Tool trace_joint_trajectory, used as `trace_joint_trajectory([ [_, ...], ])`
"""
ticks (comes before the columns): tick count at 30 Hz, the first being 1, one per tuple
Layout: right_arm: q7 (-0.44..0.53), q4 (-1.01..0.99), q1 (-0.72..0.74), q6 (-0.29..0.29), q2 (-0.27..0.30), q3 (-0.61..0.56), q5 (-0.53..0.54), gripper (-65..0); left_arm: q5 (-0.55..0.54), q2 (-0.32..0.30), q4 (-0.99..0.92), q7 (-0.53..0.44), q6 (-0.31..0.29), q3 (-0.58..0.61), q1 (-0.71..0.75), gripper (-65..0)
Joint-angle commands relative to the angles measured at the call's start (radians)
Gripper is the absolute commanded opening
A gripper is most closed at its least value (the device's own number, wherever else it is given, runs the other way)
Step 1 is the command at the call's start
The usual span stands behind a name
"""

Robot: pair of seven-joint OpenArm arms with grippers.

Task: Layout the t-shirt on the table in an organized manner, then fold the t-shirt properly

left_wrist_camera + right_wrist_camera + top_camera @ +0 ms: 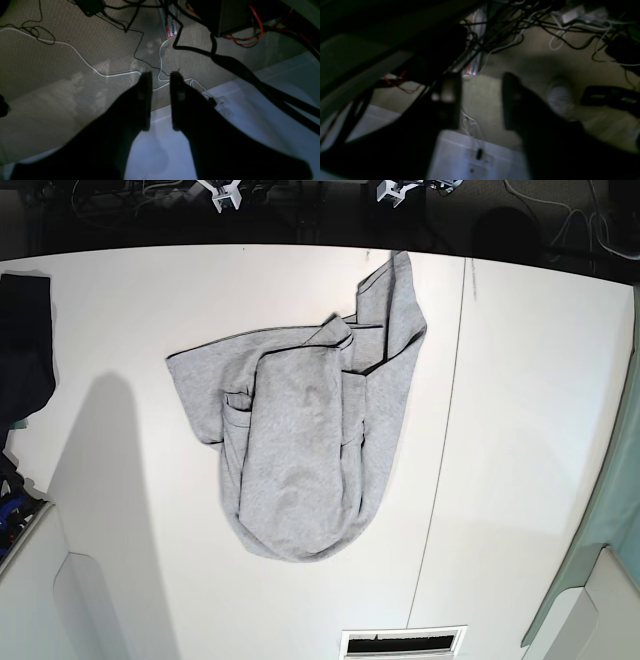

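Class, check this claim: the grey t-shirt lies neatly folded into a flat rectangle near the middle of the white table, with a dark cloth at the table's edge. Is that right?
Not quite. The t-shirt is not folded into a rectangle; it lies crumpled and bunched, layers overlapping unevenly, as the base view shows. The rest holds: it sits near the middle of the white table, and a dark cloth lies at the table's edge.

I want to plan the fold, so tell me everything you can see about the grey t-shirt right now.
The t-shirt is light heather-grey, soft knit by its look, with thin dark trim along its edges. It lies crumpled on the white table, folded over itself in layers, one part reaching toward the far edge, its rounded end nearer the camera. No lettering shows. Nothing but the table touches it; neither hand is near it.
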Motion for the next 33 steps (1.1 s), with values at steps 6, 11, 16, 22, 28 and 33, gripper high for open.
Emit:
trace_joint_trajectory([
  [6, 0.008, 0.003, -0.005, -0.003, 0.0, -0.002, -0.018, -55.9, 0.002, 0.002, 0.004, 0.0, -0.009, -0.001, 0.004, -65.0],
  [11, 0.007, 0.003, -0.005, -0.003, 0.0, -0.002, -0.018, -40.9, 0.002, 0.002, 0.004, 0.001, -0.01, -0.001, 0.004, -64.5],
  [16, 0.023, 0.004, -0.005, -0.003, 0.001, -0.002, -0.018, -30.7, 0.002, 0.002, 0.005, 0.0, -0.01, -0.001, 0.009, -47.5],
  [22, 0.03, 0.005, -0.005, -0.002, 0.008, -0.002, -0.065, -46.1, 0.002, -0.002, 0.006, 0.002, -0.014, -0.001, 0.01, -47.6],
  [28, 0.03, 0.009, -0.019, 0.061, 0.04, -0.002, -0.066, -48.1, -0.027, -0.05, 0.095, 0.077, -0.064, -0.001, 0.06, -47.6],
  [33, 0.03, 0.053, -0.066, 0.116, 0.089, -0.002, -0.066, -48.1, -0.153, -0.114, 0.259, 0.076, -0.158, -0.035, 0.171, -47.6],
])
